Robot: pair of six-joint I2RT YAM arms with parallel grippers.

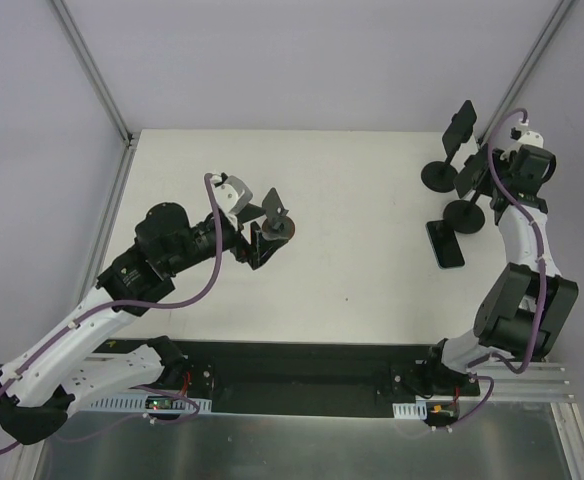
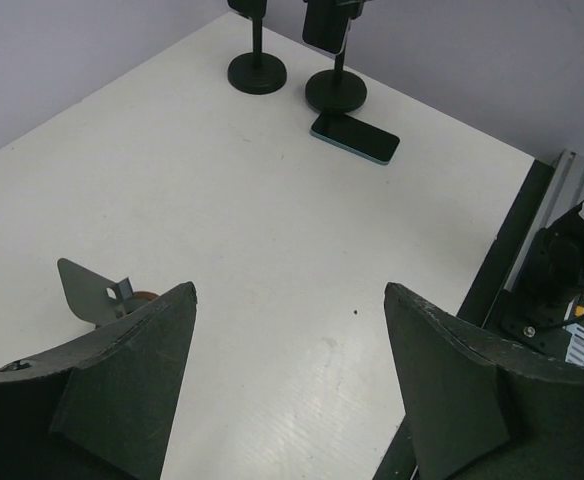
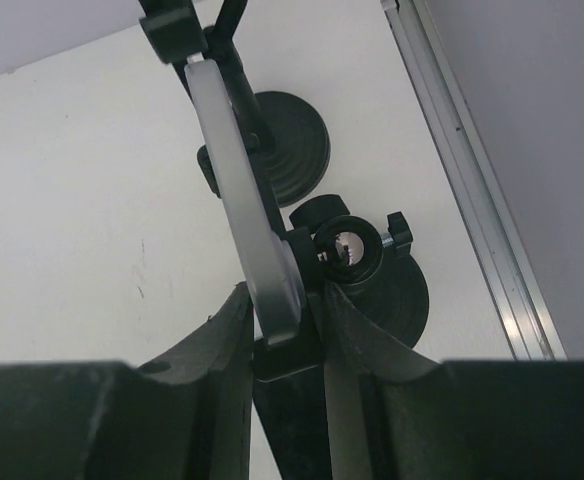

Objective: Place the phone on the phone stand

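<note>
My right gripper (image 3: 282, 295) is shut on a silver-edged phone (image 3: 234, 170), held upright against the black cradle of a phone stand (image 3: 397, 290). In the top view this gripper (image 1: 484, 172) is at the far right, over the nearer stand (image 1: 464, 215). A second phone (image 1: 445, 243) lies flat on the table just in front of that stand; it also shows in the left wrist view (image 2: 355, 138). My left gripper (image 1: 260, 243) is open and empty at the table's middle left, its jaws (image 2: 290, 290) wide apart above bare table.
A farther black stand (image 1: 440, 176) carries a dark phone (image 1: 462, 125). A small stand with a grey plate (image 1: 272, 205) and a brown base sits right by my left gripper; it also shows in the left wrist view (image 2: 85, 290). A metal rail (image 3: 472, 170) runs along the table's right edge.
</note>
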